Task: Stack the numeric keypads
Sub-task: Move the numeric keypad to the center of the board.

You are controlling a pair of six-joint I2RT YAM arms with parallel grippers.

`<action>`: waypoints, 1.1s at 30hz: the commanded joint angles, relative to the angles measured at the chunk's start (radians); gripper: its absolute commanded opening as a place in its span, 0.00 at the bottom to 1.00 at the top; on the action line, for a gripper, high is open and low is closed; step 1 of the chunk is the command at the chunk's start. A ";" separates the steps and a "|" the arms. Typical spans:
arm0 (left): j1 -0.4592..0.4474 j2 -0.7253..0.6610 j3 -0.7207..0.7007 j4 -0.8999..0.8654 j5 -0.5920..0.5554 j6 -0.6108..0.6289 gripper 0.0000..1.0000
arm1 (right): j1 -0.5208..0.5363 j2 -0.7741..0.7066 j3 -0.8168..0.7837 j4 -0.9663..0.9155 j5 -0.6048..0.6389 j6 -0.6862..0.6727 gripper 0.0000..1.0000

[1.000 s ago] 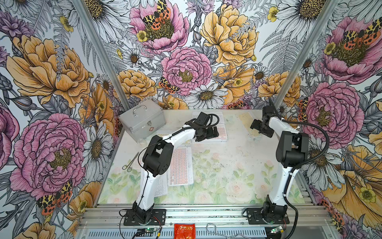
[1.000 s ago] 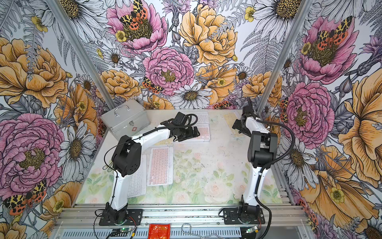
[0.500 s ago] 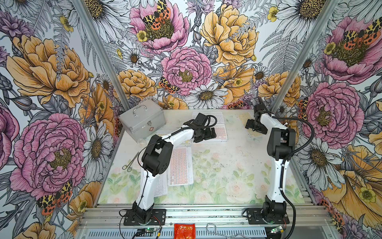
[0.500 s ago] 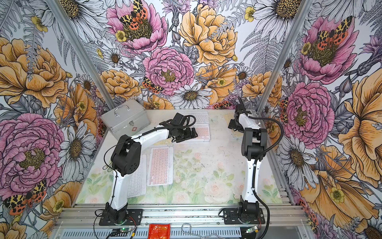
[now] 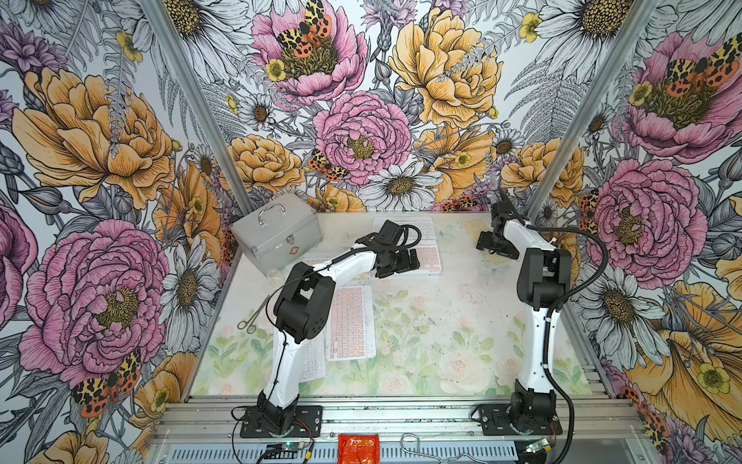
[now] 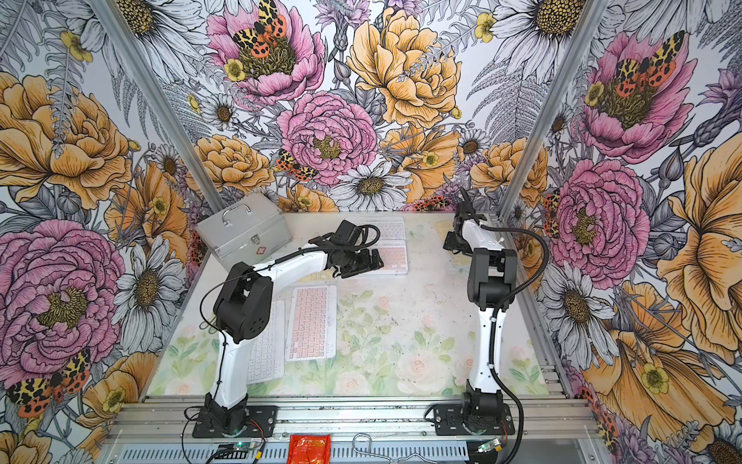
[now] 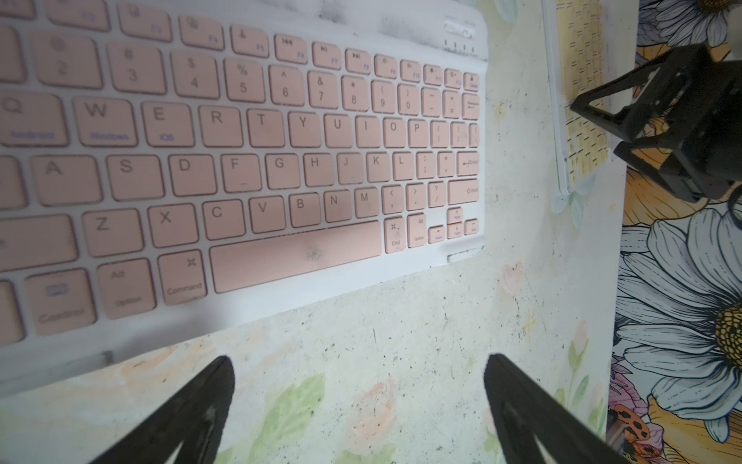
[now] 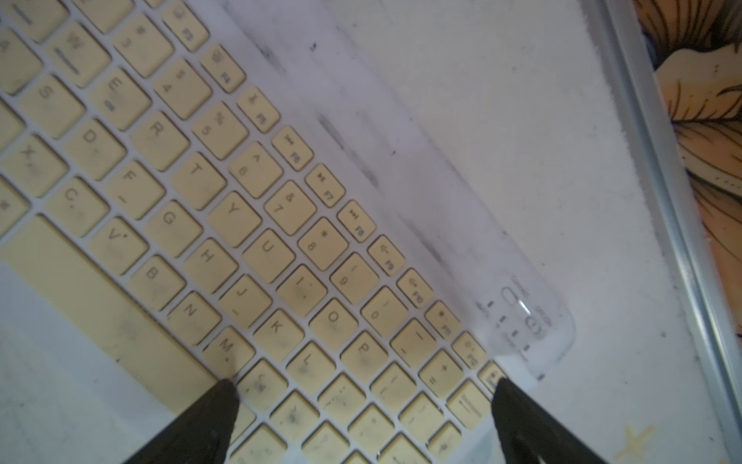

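Observation:
Several keyboards lie flat on the table. In both top views a pink-keyed one (image 5: 349,321) (image 6: 311,321) lies left of centre, with a white one (image 5: 314,363) partly under the left arm. At the back lie a pale one (image 5: 427,225) and a pink one (image 5: 430,259). My left gripper (image 5: 399,262) (image 7: 359,401) hangs open over bare table beside that pink keyboard (image 7: 241,160). A yellow keyboard (image 5: 473,229) (image 8: 241,225) lies at the back right. My right gripper (image 5: 496,247) (image 8: 361,409) is open just above its keys, near one end.
A silver metal case (image 5: 277,233) with a handle stands at the back left corner. Metal scissors (image 5: 253,317) lie by the left wall. A red packet (image 5: 358,448) sits on the front rail. The aluminium wall post (image 8: 658,201) runs close to the yellow keyboard.
The right arm's elbow has swung left and more upright, its gripper staying over the yellow keyboard. The left arm has hardly moved. Both grippers stay open.

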 commanded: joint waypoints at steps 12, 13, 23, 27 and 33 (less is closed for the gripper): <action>-0.012 -0.042 -0.001 0.014 0.020 0.019 0.99 | -0.034 -0.099 -0.203 -0.033 0.009 -0.005 0.99; -0.012 -0.040 0.001 0.015 0.023 0.017 0.99 | -0.035 -0.112 -0.219 -0.033 0.012 -0.005 1.00; -0.031 -0.010 0.039 0.017 0.045 0.017 0.99 | -0.088 -0.306 -0.468 0.014 0.079 -0.003 1.00; -0.034 0.004 0.056 0.016 0.055 0.019 0.99 | -0.104 -0.364 -0.476 0.013 0.078 -0.010 1.00; -0.026 0.008 0.057 0.016 0.059 0.013 0.99 | -0.088 -0.278 -0.225 0.019 -0.130 -0.012 1.00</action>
